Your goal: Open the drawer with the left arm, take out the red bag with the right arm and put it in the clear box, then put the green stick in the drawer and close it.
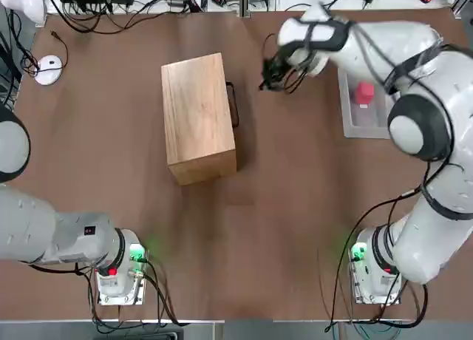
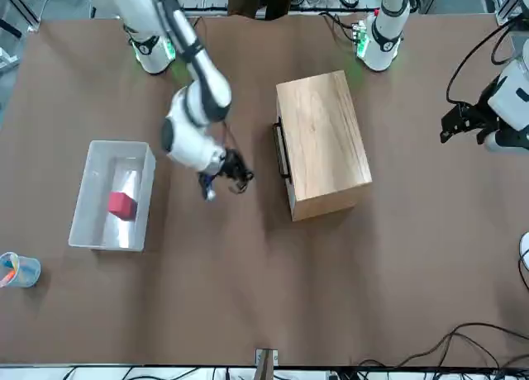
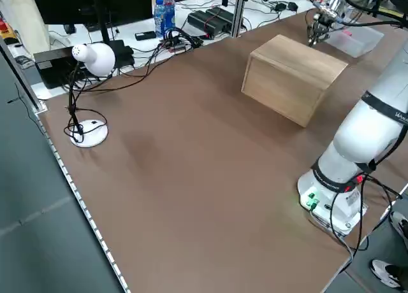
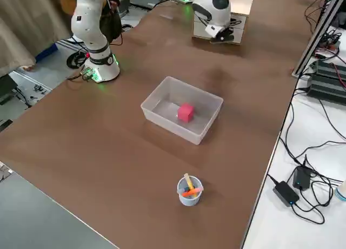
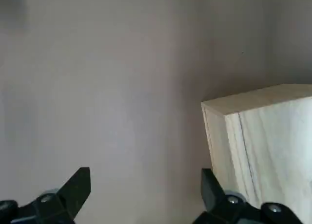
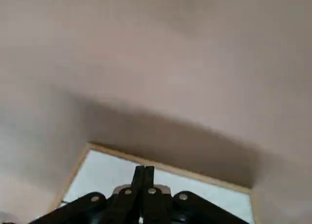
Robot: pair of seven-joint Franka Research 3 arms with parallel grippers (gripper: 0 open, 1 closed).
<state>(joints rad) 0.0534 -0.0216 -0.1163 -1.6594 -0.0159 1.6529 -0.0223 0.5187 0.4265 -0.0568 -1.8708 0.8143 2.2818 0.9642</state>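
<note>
Drawer (image 1: 231, 103) shut flush in cabinet (image 1: 197, 117), just beside clenched, empty right gripper (image 1: 267, 80); red bag (image 1: 363, 94) in clear box (image 1: 353, 120), well to the robot's right of those jaws; left gripper (image 5: 146, 185) parked with jaws released, cabinet corner near one fingertip.

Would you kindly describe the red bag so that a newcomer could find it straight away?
Start at the light-wood cabinet in the middle of the table, then look toward the robot's right to the clear box near the table's edge. The red bag lies inside it: a small bright red packet, the only thing in the box.
</note>
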